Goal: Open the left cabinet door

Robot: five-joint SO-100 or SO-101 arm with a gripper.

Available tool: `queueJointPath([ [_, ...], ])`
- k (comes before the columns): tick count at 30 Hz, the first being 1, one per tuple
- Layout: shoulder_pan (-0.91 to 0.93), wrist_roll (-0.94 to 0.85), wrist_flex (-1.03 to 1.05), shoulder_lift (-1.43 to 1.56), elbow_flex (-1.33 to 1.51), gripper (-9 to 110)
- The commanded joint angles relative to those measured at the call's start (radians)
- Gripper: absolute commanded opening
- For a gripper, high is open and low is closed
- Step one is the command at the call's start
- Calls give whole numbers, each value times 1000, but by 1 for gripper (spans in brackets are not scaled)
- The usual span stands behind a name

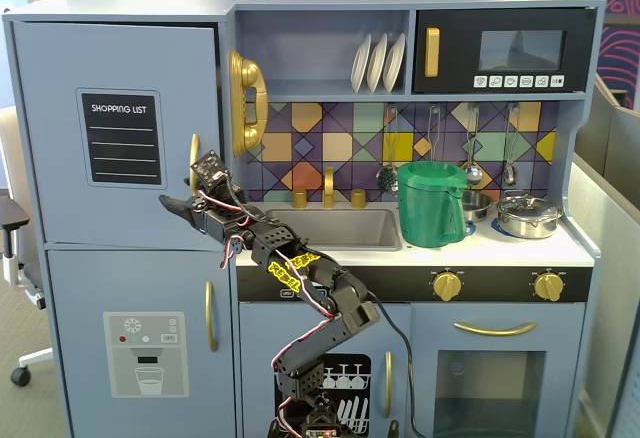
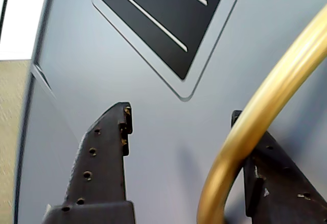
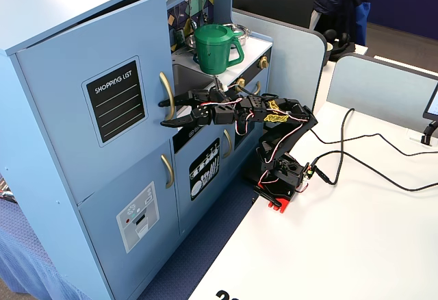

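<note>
One black two-finger gripper (image 2: 179,114) is partly open, gripping nothing, straddling the one curved gold handle (image 2: 265,106) of the blue-grey chalkboard door (image 1: 120,88), slightly ajar.

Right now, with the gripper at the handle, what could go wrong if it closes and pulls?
The gripper is open, and the gold handle sits close to one finger, so closing may pinch it off-centre and slip. The other finger is near the door and might scrape it.
</note>
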Motion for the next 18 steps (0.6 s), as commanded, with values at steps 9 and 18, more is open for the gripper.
queueJointPath([
  [9, -81, -40, 6, 158, 52, 15],
  [18, -183, -60, -37, 187, 137, 14],
])
